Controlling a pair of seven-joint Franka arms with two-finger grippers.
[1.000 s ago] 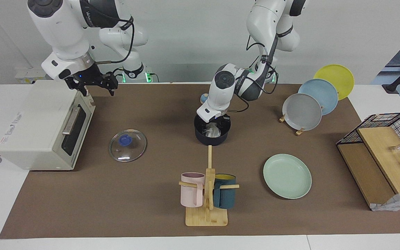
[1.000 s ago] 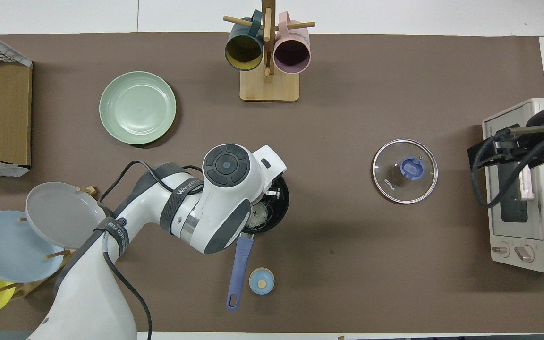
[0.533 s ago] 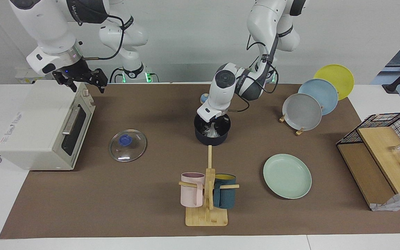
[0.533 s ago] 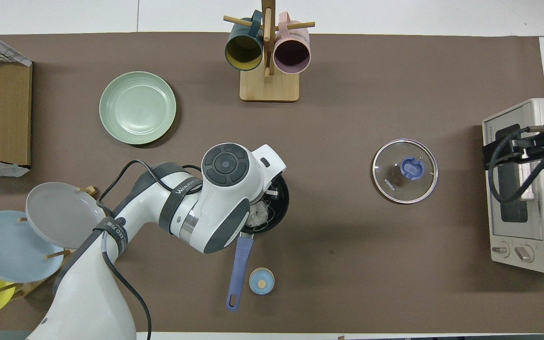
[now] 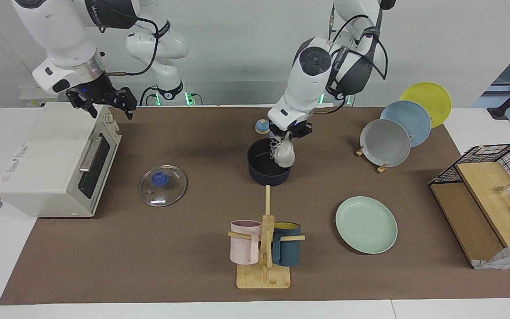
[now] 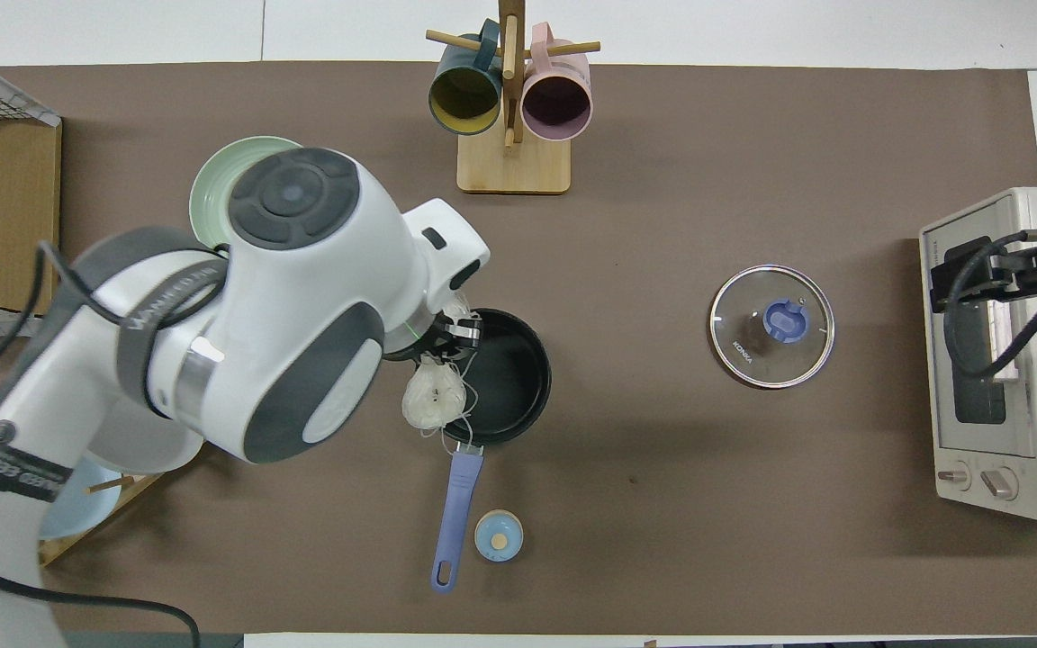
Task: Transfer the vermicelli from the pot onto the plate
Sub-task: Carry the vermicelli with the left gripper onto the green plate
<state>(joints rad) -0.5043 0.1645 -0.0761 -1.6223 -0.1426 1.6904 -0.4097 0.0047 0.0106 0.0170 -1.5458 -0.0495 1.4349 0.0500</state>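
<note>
My left gripper [image 5: 287, 135] is shut on the vermicelli [image 5: 284, 153], a whitish clump that hangs from it over the rim of the pot [image 5: 264, 170]. The clump also shows in the overhead view [image 6: 433, 400] over the pot's edge [image 6: 518, 360]. The pot is dark navy with a blue handle [image 6: 454, 517] that points toward the robots, and its inside looks empty. The mint-green plate [image 5: 365, 224] lies farther from the robots, toward the left arm's end; in the overhead view the left arm covers most of the plate [image 6: 217, 171]. My right gripper [image 5: 104, 104] waits over the toaster oven [image 5: 49, 159].
A glass lid [image 5: 163, 185] lies between pot and oven. A mug rack [image 5: 264, 248] with a pink and a teal mug stands farther out. A small blue knob [image 5: 262, 127] lies near the pot's handle. Grey, blue and yellow plates [image 5: 385, 141] stand in a rack. A wire basket [image 5: 489, 195] is at the left arm's end.
My left gripper has risen out of the pot with the vermicelli clump in it and shifted toward the plate's end. The right gripper is still over the oven.
</note>
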